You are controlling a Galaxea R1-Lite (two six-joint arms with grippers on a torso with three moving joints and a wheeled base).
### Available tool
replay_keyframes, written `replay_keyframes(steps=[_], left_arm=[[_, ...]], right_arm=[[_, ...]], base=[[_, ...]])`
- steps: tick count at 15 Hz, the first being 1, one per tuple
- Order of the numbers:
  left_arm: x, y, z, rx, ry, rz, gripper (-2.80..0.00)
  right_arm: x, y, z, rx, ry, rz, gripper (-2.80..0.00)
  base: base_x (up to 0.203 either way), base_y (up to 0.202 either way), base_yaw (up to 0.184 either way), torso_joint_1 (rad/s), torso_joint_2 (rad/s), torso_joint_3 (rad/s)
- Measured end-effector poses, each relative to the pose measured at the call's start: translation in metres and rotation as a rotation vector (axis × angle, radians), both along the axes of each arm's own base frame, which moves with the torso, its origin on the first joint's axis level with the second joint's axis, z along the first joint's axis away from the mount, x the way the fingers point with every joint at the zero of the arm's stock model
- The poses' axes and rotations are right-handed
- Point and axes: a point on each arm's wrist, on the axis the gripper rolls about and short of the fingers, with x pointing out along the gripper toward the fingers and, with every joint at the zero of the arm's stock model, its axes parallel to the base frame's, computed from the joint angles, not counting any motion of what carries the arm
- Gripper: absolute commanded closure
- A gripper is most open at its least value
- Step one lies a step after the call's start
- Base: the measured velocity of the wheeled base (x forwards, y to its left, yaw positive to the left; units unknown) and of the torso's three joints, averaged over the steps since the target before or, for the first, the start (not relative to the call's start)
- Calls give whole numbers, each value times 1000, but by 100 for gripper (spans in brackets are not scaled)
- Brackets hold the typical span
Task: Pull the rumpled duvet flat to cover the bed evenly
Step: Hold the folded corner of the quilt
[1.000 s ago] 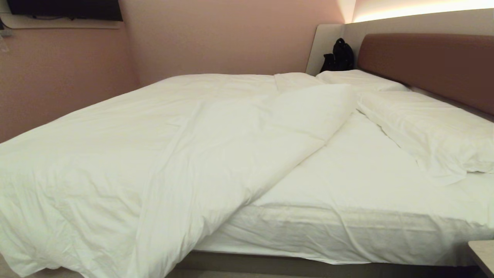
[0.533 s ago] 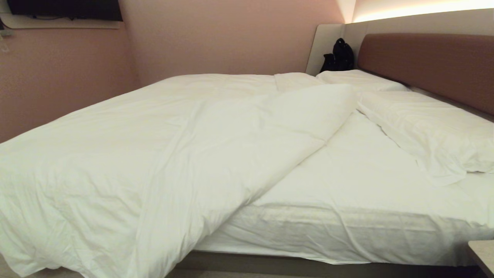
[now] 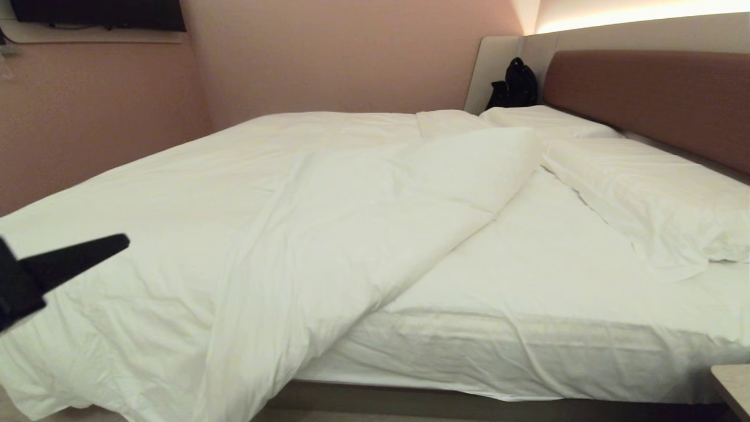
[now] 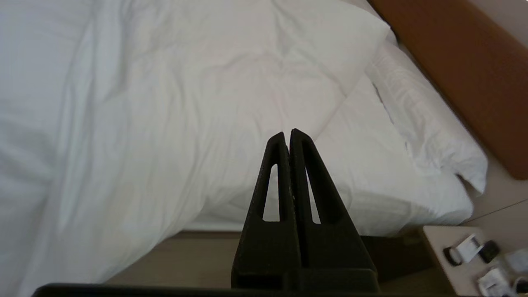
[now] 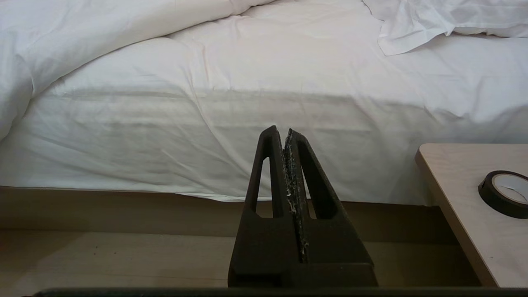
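Note:
The puffy white duvet (image 3: pixel 246 217) lies rumpled over the left part of the bed (image 3: pixel 527 351). One corner of it is folded back away from the pillows, baring the fitted sheet (image 3: pixel 545 269) on the right. The duvet (image 4: pixel 144 103) also fills most of the left wrist view. My left gripper (image 3: pixel 120 240) enters at the head view's left edge, raised above the duvet's near left part, shut and empty. Its black fingers (image 4: pixel 287 134) are pressed together. My right gripper (image 5: pixel 284 131) hangs low beside the mattress (image 5: pixel 247 136), shut with nothing in it, and is outside the head view.
Two white pillows (image 3: pixel 644 187) lie along the reddish-brown headboard (image 3: pixel 650 94). A black bag (image 3: pixel 515 85) stands in the far corner. A bedside table (image 5: pixel 474 206) with a roll of tape (image 5: pixel 505 187) is at the near right, beside the beige platform base (image 5: pixel 123 210).
My left arm has risen into the head view from the left edge; it was out of that view before. The duvet and pillows have not moved.

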Motion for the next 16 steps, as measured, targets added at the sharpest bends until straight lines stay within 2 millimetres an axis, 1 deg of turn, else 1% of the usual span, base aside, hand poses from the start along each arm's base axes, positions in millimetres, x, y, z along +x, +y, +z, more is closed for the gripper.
replay_keyframes(steps=[3,5,7,8,9,11,13,16], left_arm=[[73,0,10,-49,32,-36,0],[128,3,0,-40,78,-69,0],[171,8,-14,-36,101,-123,0],[190,10,-23,-40,115,-171,0],[201,12,-30,-44,122,-212,0],[222,23,-46,-69,154,-283,0],[236,33,-60,-85,180,-312,0],[250,37,-85,-65,213,-314,0]], right_arm=[[0,0,0,0,0,0,0],[0,0,0,0,0,0,0],[0,0,0,0,0,0,0],[0,0,0,0,0,0,0],[0,0,0,0,-1,0,0],[0,0,0,0,0,0,0],[0,0,0,0,0,0,0],[0,0,0,0,0,0,0]], base=[[0,0,0,0,0,0],[0,0,0,0,0,0],[0,0,0,0,0,0],[0,0,0,0,0,0],[0,0,0,0,0,0],[0,0,0,0,0,0],[0,0,0,0,0,0],[0,0,0,0,0,0]])
